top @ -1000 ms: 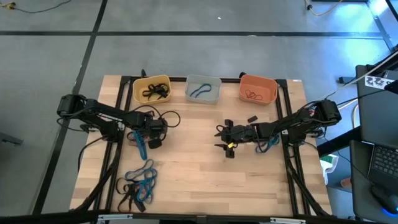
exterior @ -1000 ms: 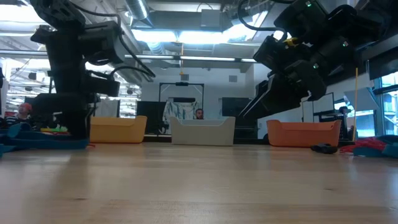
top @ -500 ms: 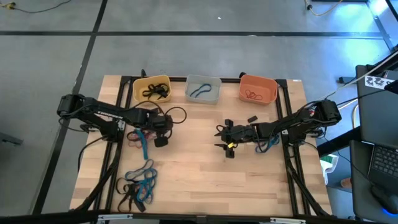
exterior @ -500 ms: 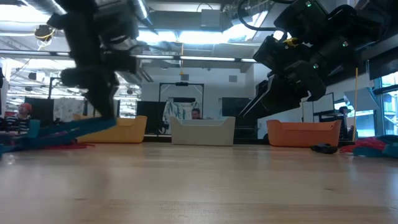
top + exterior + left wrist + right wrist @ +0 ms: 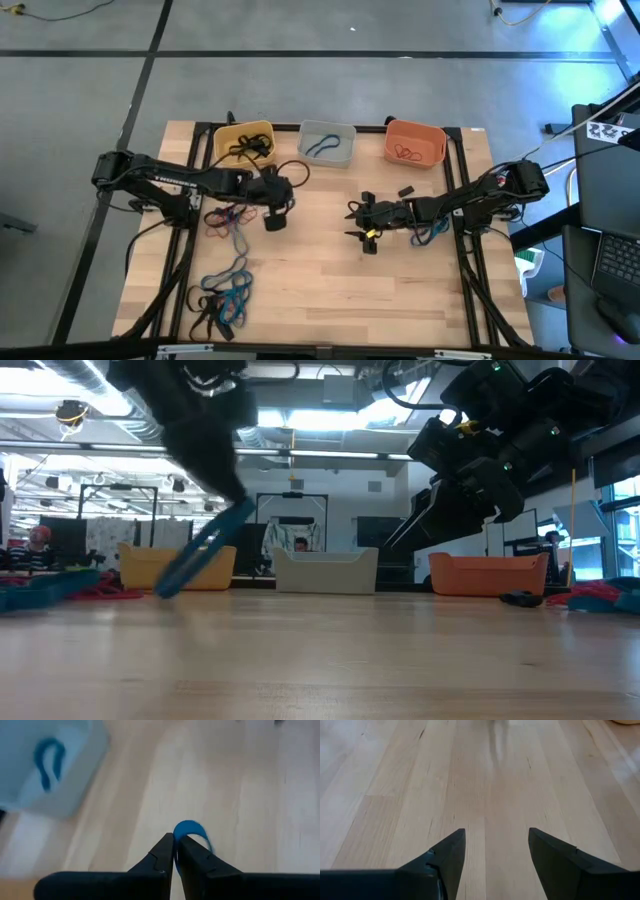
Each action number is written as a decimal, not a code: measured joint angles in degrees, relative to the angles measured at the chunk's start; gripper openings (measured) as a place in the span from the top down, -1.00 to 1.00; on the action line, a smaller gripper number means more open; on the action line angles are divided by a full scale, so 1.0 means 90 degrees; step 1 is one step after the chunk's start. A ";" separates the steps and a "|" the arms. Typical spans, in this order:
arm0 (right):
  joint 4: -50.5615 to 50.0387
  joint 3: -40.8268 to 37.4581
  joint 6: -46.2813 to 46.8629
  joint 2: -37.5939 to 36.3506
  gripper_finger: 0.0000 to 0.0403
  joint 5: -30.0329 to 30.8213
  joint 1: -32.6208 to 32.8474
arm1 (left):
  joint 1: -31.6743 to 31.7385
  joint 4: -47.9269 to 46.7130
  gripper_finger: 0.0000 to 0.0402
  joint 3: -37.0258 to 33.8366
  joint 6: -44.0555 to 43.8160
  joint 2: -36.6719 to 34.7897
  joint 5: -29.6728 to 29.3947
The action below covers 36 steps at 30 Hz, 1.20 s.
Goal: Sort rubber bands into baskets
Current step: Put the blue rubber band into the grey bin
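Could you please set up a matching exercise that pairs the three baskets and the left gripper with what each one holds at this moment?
Things:
1. yellow basket
2. pale grey basket
3. orange basket
4. left gripper

Contents:
A. a blue rubber band pinched between shut fingers
B. red-orange rubber bands
C. black rubber bands
D. a blue rubber band lying loose inside

Pairs: 1-C, 2-D, 3-B, 4-A

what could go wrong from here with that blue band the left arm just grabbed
1. The left gripper pinches only the edge of the thin blue rubber band; the loop may slip out before it reaches the pale grey plastic basket.
2. In the low view the band hangs low, so it might snag the yellow plastic basket rim.
3. The open right gripper waits mid-table, close to a crossing path.
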 joint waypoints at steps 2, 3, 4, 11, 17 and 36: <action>0.0000 0.0002 0.0000 0.0000 -0.08 0.0000 0.0001 | 0.0061 0.0491 0.89 0.0000 0.0151 0.0000 -0.0086; 0.0000 0.0000 0.0000 0.0000 -0.08 0.0000 0.0002 | 0.0095 0.0728 0.89 0.0000 0.0210 0.0000 -0.0126; 0.0000 0.0002 0.0000 0.0000 -0.08 0.0000 0.0000 | 0.0134 0.0978 0.89 0.0000 0.0255 0.0000 -0.0164; -0.0002 -0.0001 0.0000 0.0000 -0.08 0.0000 0.0000 | 0.0453 0.2269 0.89 0.0002 0.0648 0.0046 -0.0204; -0.0002 -0.0001 0.0000 0.0000 -0.08 0.0000 0.0002 | 0.0882 0.3284 0.89 0.0002 0.1165 0.0195 -0.0205; -0.0009 -0.0001 0.0002 0.0000 -0.08 0.0007 0.0001 | 0.2504 0.6396 0.89 0.0002 0.2035 0.1806 -0.0203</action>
